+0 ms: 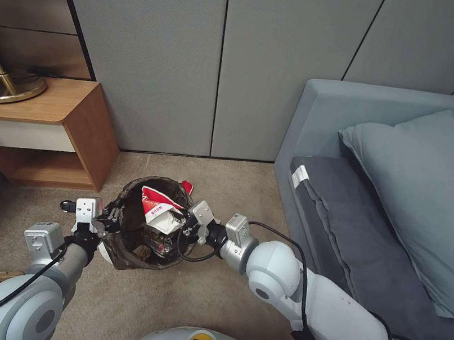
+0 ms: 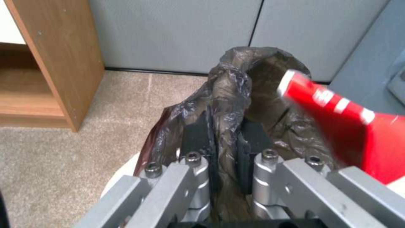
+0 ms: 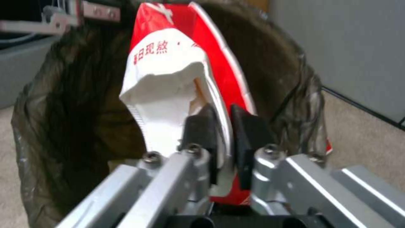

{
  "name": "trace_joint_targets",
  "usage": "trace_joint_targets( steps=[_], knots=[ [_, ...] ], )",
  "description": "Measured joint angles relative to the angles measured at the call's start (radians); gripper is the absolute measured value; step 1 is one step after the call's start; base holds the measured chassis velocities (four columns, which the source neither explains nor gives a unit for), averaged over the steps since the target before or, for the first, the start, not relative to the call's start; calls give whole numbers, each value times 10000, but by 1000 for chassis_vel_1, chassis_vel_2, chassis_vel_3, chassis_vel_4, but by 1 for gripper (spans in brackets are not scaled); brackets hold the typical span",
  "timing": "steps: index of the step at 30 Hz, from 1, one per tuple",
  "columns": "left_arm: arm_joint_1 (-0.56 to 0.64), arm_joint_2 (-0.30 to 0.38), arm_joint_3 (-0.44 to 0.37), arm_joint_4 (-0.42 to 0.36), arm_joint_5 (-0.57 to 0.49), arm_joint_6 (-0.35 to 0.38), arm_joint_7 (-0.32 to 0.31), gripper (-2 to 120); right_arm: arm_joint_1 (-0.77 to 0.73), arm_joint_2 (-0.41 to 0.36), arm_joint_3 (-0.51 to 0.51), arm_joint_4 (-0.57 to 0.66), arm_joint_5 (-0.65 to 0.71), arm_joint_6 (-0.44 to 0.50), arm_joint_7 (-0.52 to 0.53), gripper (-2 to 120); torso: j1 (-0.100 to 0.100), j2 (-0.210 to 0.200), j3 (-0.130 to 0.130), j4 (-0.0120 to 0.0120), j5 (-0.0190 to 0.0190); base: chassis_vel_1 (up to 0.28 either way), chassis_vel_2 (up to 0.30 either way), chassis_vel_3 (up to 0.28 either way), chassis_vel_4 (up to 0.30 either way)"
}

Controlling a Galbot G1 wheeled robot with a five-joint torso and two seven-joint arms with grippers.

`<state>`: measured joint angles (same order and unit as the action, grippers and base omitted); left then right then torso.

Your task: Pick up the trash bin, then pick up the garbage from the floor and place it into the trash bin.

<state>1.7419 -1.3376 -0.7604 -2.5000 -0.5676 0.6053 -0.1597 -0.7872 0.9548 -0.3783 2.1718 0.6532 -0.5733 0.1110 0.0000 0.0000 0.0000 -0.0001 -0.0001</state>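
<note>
While left pincer [image 2: 226, 144] pinches bin rim [image 2: 236, 79].

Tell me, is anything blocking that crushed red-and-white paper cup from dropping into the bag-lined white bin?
Nothing visible. The right gripper holds the crushed red-and-white paper cup over the open mouth of the bag-lined white bin, whose rim the left gripper grips.
</note>
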Motion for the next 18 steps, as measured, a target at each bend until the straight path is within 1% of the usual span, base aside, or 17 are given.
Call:
trace_joint_targets(
  steps=[2, 3, 4, 5, 6, 8, 9, 10, 12, 13, 14, 15, 16, 17, 18],
  knots=[
    [-3, -5, 10, 0, 1, 0, 2, 8, -3, 13, -90, 3, -33, -12, 77, 24, 0, 0, 0, 1, 0, 0, 0, 0, 0],
    [-3, -5, 10, 0, 1, 0, 2, 8, -3, 13, -90, 3, -33, -12, 77, 24, 0, 0, 0, 1, 0, 0, 0, 0, 0],
    [-4, -6, 10, 0, 1, 0, 3, 8, -1, 21, -111, -5, -49, -14, 96, 28, 0, 0, 0, 1, 0, 0, 0, 0, 0],
    [-4, -3, 3, 0, 2, 0, 6, 8, 16, 29, -152, -24, -62, -14, 150, 36, 0, 0, 0, 1, 0, 0, 0, 0, 0],
    [-4, -3, 3, 0, 2, 0, 6, 8, 16, 29, -152, -24, -62, -14, 150, 36, 0, 0, 0, 1, 0, 0, 0, 0, 0],
    [-2, 0, -7, 0, 1, 0, 9, 8, 71, 24, -183, -33, -63, -15, 210, 47, 0, 0, 0, 1, 0, 0, 0, 0, 0],
    [-6, -3, -7, 0, 2, 0, 9, 8, 89, 19, -186, -36, -63, -15, 214, 50, 0, 0, 0, 1, 0, 0, 0, 0, 0],
    [-6, -3, -7, 0, 2, 0, 9, 8, 89, 19, -186, -36, -63, -15, 214, 50, 0, 0, 0, 1, 0, 0, 0, 0, 0],
    [-16, -17, 0, 0, 3, -1, 9, 8, 133, 11, -187, -84, -76, -5, 219, 61, 0, 0, 0, 1, 1, 0, 0, 0, 0],
    [-16, -17, 0, 0, 3, -1, 9, 8, 133, 11, -187, -84, -76, -5, 219, 61, 0, 0, 0, 1, 1, 0, 0, 0, 0],
    [-15, -18, 1, 0, 3, -1, 9, 8, 138, 7, -185, -105, -82, 8, 219, 65, 0, 0, 0, 1, 1, 0, 0, 0, 0],
    [-15, -18, 1, 0, 3, -1, 9, 8, 138, 7, -185, -105, -82, 8, 219, 65, 0, 0, 0, 1, 1, 0, 0, 0, 0],
    [-11, -18, 0, 0, 4, -1, 11, 8, 139, -4, -160, -116, -85, 32, 219, 75, 0, 0, 0, 1, 1, 0, 0, 0, 0],
    [-11, -18, 0, 0, 4, -1, 11, 8, 139, -4, -160, -116, -85, 32, 219, 75, 0, 0, 0, 1, 1, 0, 0, 0, 0],
    [-11, -19, -1, 0, 4, -2, 11, 8, 139, -7, -150, -116, -85, 39, 219, 77, 0, 0, 0, 1, 0, 0, 0, 0, 0]
  ],
)
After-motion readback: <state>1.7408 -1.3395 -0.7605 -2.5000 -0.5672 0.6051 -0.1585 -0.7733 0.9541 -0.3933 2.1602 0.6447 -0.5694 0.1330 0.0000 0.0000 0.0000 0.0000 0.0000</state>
